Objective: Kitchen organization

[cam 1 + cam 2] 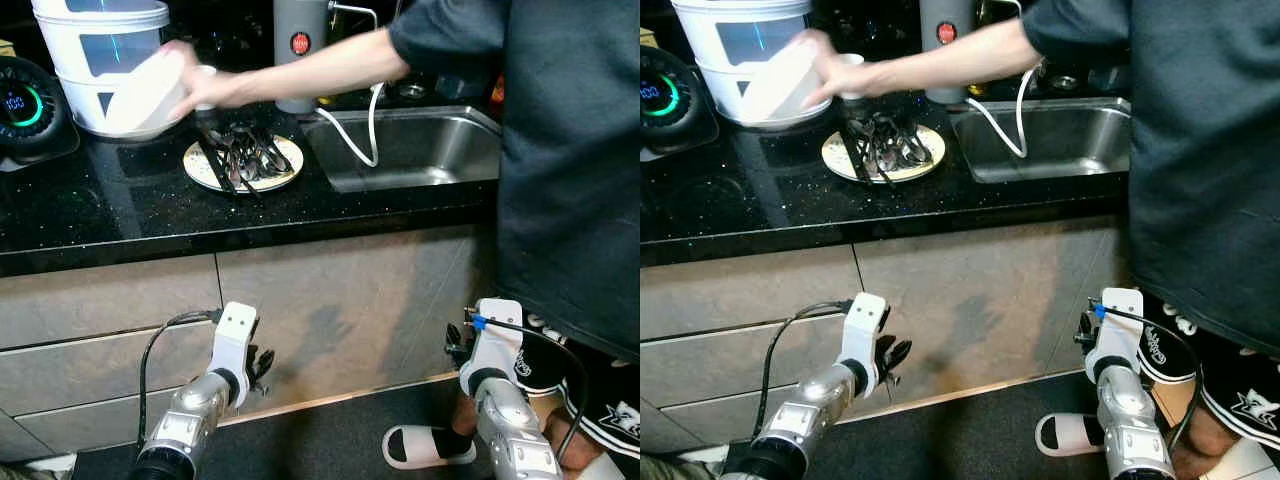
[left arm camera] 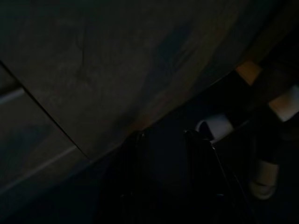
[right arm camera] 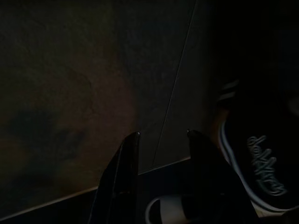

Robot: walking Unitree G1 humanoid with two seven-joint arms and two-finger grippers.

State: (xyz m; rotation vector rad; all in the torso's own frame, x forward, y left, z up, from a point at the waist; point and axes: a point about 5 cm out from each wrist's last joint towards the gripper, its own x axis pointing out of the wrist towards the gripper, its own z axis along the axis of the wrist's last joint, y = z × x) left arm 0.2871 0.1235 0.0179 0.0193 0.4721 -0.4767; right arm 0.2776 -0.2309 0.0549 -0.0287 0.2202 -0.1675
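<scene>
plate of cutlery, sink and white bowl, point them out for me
plate of cutlery (image 1: 203, 170), left eye view, bare left rim
sink (image 1: 430, 150), left eye view, steel basin floor
white bowl (image 1: 140, 95), left eye view, outer wall

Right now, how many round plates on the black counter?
1: a round cream plate piled with dark metal cutlery, beside the steel sink. The person's arm may hide others.
</scene>
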